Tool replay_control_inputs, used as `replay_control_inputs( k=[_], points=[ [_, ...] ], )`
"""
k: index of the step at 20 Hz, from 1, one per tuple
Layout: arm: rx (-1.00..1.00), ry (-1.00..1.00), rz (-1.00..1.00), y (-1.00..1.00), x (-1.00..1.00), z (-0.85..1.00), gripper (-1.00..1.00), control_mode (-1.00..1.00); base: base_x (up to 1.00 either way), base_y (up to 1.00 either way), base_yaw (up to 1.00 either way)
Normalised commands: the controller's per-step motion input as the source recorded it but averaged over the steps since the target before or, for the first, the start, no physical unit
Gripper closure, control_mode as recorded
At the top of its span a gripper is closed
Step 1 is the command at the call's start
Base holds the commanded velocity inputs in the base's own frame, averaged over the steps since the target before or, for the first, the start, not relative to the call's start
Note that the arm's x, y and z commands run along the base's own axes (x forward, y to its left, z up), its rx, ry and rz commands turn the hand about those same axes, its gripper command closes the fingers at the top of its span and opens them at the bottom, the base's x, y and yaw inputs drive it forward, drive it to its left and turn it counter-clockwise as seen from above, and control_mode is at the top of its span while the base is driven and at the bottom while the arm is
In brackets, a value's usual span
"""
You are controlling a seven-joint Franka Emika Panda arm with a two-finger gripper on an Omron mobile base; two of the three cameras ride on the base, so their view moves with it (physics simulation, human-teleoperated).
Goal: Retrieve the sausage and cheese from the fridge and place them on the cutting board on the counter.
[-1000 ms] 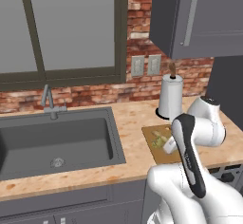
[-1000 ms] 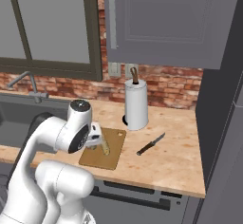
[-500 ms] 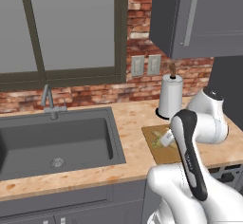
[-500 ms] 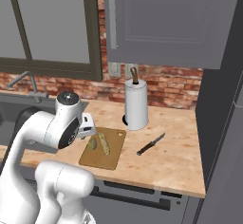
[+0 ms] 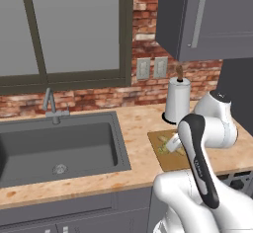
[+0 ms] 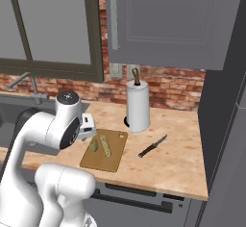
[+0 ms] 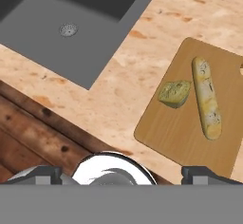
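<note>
Fingers stand wide apart with nothing between them, raised above the table's front edge between the sink and the board. On the board lie the cheese, a small yellow-olive chunk, and just beside it a long pale yellow link, the sausage, the two close but apart. Behind the board stands a paper towel roll, and a knife lies on the table to its right.

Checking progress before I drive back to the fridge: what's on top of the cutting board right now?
Two pieces lie side by side on the cutting board: a small yellow-olive cheese chunk and a longer pale yellowish loaf-like piece. No reddish-brown link is visible there.
</note>
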Motion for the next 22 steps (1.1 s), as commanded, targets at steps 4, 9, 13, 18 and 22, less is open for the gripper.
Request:
replay_control_inputs(
  k=[4, 9, 13, 18, 22],
  points=[
    [0.00, 0.00, 0.00, 0.00, 0.00, 0.00, -1.00, 1.00, 0.00, 0.00, 0.00],
    [0.00, 0.00, 0.00, 0.00, 0.00, 0.00, -1.00, 1.00, 0.00, 0.00, 0.00],
    [0.00, 0.00, 0.00, 0.00, 0.00, 0.00, -1.00, 1.00, -0.22, 0.01, -0.06],
    [0.00, 0.00, 0.00, 0.00, 0.00, 0.00, -1.00, 1.00, -0.80, 0.26, -0.06],
    [0.00, 0.00, 0.00, 0.00, 0.00, 0.00, -1.00, 1.00, -0.66, 0.68, 0.06]
  ],
)
